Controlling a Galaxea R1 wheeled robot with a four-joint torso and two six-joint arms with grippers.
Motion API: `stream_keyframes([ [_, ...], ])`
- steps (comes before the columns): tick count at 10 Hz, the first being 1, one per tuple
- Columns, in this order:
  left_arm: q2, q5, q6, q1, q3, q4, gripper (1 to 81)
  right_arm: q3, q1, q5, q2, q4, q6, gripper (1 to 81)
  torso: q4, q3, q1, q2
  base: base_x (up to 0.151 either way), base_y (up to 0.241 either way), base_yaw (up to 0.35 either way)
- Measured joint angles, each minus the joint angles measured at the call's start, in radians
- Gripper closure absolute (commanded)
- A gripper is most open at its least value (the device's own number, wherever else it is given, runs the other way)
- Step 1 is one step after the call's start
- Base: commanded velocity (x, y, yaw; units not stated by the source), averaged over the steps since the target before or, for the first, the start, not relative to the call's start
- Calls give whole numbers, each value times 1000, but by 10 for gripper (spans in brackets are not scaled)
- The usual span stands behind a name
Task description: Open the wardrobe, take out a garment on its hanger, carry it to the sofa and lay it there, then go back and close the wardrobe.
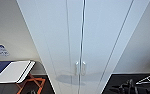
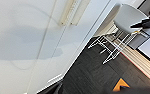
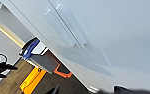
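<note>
White wardrobe (image 1: 91, 37) doors closed, close ahead; end effector state: cannot tell.

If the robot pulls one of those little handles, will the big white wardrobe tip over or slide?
Probably not. The wardrobe looks tall and wide and stands on the floor, so it likely stays put. Its handles sit at the seam between shut doors, so a pull should just swing one door. They look smooth, maybe slippery.

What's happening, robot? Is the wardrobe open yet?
Wardrobe doors shut, both handles together at the centre seam. Can't tell claw state from here. Nothing between me and the doors; white chair off to one side.
</note>
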Motion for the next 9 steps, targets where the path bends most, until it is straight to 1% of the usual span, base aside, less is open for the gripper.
stream_keyframes([
  [2,44,72,-11,-74,10,-2,10,0,33,-56,56,-3,0,10,0,-1,0,0,0,0,0],
  [3,57,92,-19,-103,12,-8,10,-2,60,-74,74,-4,0,10,0,-1,0,1,0,0,0],
  [5,82,127,-22,-150,12,-16,10,-20,108,-100,111,-4,0,10,0,-2,1,1,0,0,0],
  [7,113,149,-22,-163,2,-29,10,-51,115,-119,167,-4,1,10,0,-2,1,1,0,0,0],
  [9,161,165,-22,-189,-36,-46,10,-90,133,-132,217,-4,3,10,0,-2,2,2,0,0,0],
])
